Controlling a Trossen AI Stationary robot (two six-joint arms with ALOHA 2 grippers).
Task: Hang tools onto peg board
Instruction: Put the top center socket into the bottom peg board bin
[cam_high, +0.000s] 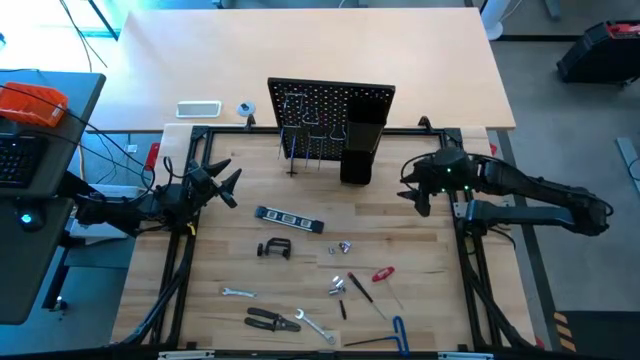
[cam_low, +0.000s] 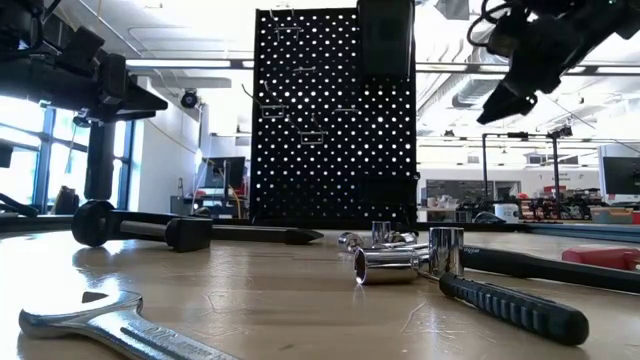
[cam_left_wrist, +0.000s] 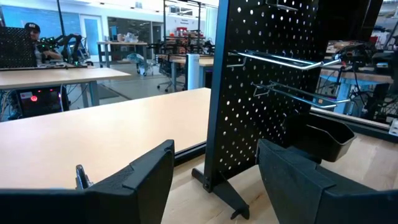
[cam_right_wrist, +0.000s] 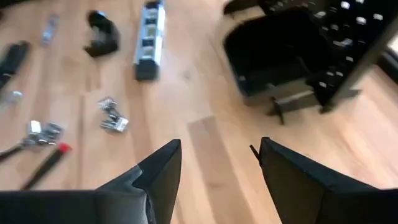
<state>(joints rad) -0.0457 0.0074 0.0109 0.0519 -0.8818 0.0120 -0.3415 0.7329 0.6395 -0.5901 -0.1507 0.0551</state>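
Note:
The peg board (cam_high: 330, 108) stands upright on its feet at the far middle of the table, with thin metal hooks (cam_left_wrist: 280, 59) and a black box holder (cam_high: 360, 150) on its near face. The tools lie flat on the table: a level (cam_high: 289, 219), a C-clamp (cam_high: 274, 248), wrenches (cam_high: 238, 293), pliers (cam_high: 272, 320), a red-handled screwdriver (cam_high: 383, 273), a blue-handled hex key (cam_high: 400, 330) and small metal bits (cam_high: 345, 246). My left gripper (cam_high: 228, 185) waits open at the left, pointing level toward the board (cam_left_wrist: 261, 93). My right gripper (cam_high: 420, 200) hangs open above the table at the right, tilted down, with nothing between its fingers (cam_right_wrist: 155, 180).
Black frame rails (cam_high: 190, 250) run along the table's left and right sides. A white box (cam_high: 198, 108) and a small roll (cam_high: 245, 109) sit on the lighter table behind the board. Bare wood lies between the board and the tools (cam_high: 400, 225).

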